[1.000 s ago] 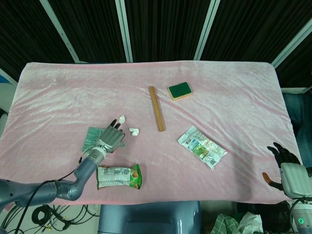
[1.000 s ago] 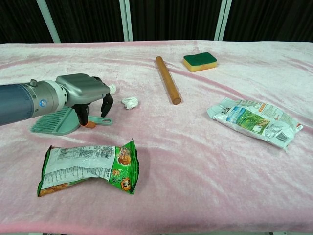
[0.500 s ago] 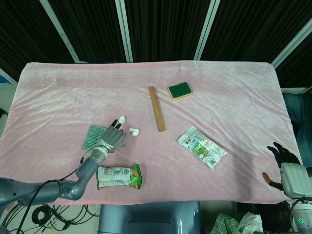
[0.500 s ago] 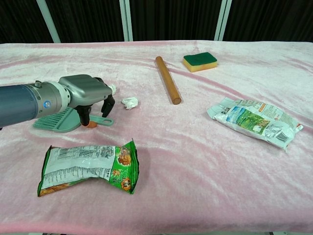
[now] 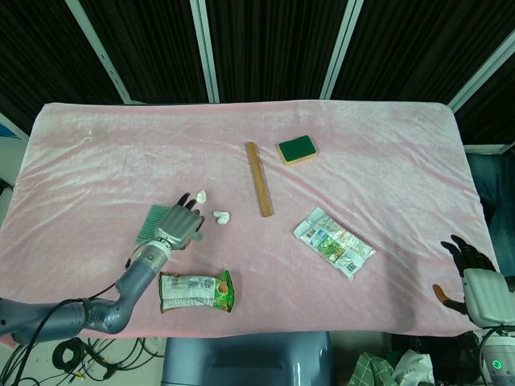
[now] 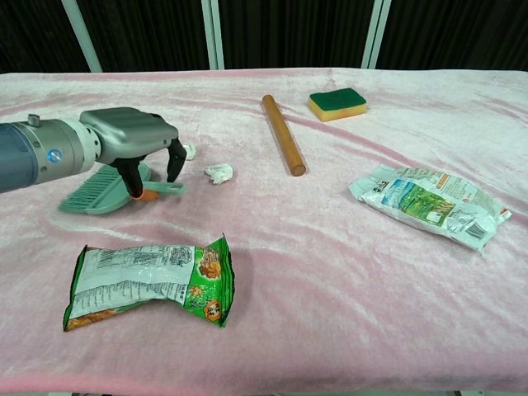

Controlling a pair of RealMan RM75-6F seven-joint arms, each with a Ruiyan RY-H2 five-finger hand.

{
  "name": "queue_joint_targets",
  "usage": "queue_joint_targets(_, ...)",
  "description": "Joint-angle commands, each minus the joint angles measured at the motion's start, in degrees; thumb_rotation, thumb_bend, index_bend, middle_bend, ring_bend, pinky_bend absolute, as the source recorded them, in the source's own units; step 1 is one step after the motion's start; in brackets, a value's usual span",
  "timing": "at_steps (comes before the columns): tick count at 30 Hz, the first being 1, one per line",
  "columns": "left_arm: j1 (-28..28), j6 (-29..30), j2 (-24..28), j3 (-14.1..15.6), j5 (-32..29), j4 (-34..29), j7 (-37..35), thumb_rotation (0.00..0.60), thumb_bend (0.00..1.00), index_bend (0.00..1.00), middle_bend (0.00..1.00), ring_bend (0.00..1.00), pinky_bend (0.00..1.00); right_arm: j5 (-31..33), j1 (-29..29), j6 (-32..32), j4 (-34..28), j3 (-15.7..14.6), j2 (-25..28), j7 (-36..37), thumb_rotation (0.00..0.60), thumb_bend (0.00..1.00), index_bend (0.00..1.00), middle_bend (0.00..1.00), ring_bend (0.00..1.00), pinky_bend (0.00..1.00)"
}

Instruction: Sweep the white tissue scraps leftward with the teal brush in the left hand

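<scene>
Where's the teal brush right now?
The teal brush is in the left hand on the left side of the pink cloth, just left of the two tissue scraps and behind the green snack bag.

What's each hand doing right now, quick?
Left hand: gripping the teal brush.
Right hand: open, holding nothing, at the table's edge.

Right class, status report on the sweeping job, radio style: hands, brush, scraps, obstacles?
Left hand grips teal brush. Right hand idle at table edge, open. Two tissue scraps lie right of the brush, unswept. Snack bag sits near, off the sweep path.
</scene>
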Motion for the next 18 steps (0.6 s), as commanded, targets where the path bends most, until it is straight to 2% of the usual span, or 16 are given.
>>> queue_joint_targets(1,2.3,2.5,3.8,-1.5,4.3,-2.9,-5.8,0.600,0.44,0.56,0.36,0.10,0.05,0.0,0.0,0.0,-0.1,0.0,0.0,0.0,0.600,0.21,0.17,0.07,0.12,0.18)
queue_joint_targets(10,5.4,2.7,10.3,-4.8,9.2,-3.4,-18.4,0.600,0.44,0.56,0.37,0.10,0.05,0.2,-0.1,0.2,-0.2,0.0,-0.2,-0.6,0.600,0.21,0.17,0.07,0.13,0.18)
queue_joint_targets(18,6.5,1.8,13.6,-7.1,9.8,-2.3,-24.1,0.600,0.44,0.58,0.38,0.09,0.06,0.3,-0.1,0.1,-0.2,0.0,-0.1,-0.5,0.600,0.21,0.17,0.07,0.13,0.18)
